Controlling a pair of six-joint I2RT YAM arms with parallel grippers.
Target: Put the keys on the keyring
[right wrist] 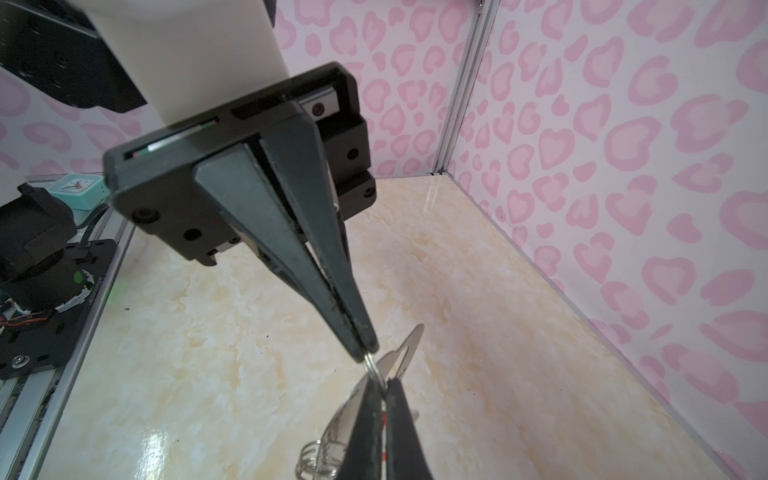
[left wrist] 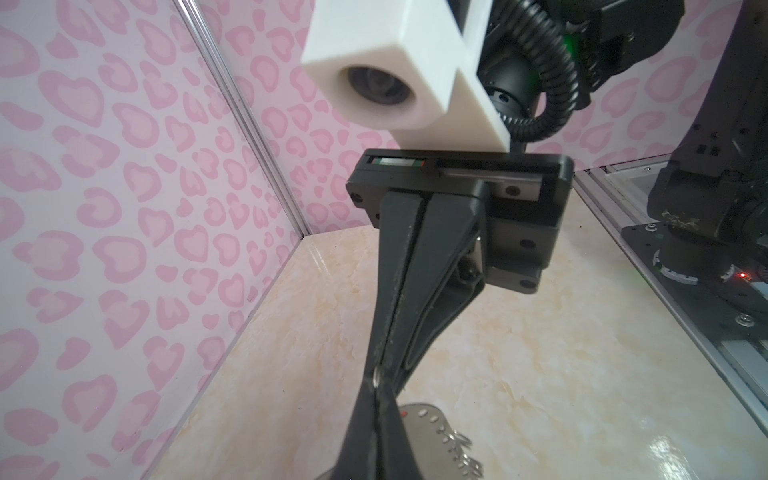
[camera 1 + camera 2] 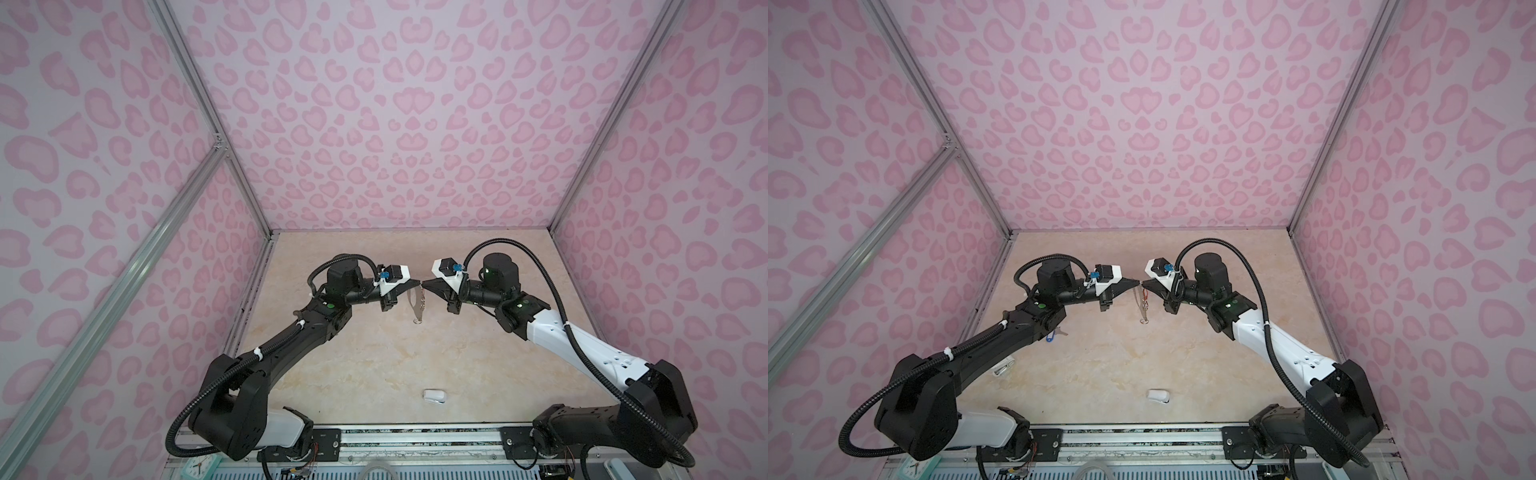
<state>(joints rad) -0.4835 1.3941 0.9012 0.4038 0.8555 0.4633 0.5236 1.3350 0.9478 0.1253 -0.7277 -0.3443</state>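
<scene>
My left gripper and right gripper meet tip to tip above the middle of the table, both shut. The left one pinches the top of the keyring, a grey plate that hangs below it with wire rings along one edge. In the right wrist view a silver ring runs from the left gripper into my right gripper, which is shut on it. An orange-red tag hangs beside the plate. The blue-tagged key lies on the table by the left arm.
A small white rounded object lies near the front edge. Another white piece shows beside the left forearm. A mint clock stands past the front rail. Pink patterned walls close in three sides.
</scene>
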